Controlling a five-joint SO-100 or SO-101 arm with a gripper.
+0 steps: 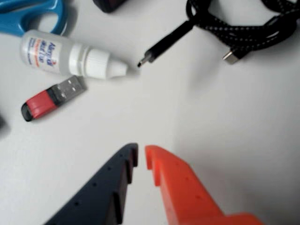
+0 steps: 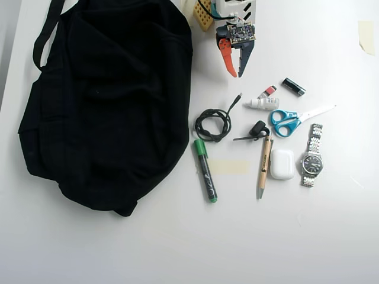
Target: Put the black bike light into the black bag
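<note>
Coiled cable, green marker, dropper bottle, USB stick, scissors, watch.

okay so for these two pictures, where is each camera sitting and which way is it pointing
Wrist view: rides on the arm, looking down along the end effector at the white table; its dark and orange fingers enter from the bottom edge.
Overhead view: fixed above, looking straight down on the black bag and the small items beside it; the end effector shows at the top.
Shared: the dropper bottle, coiled cable, blue scissors.
</note>
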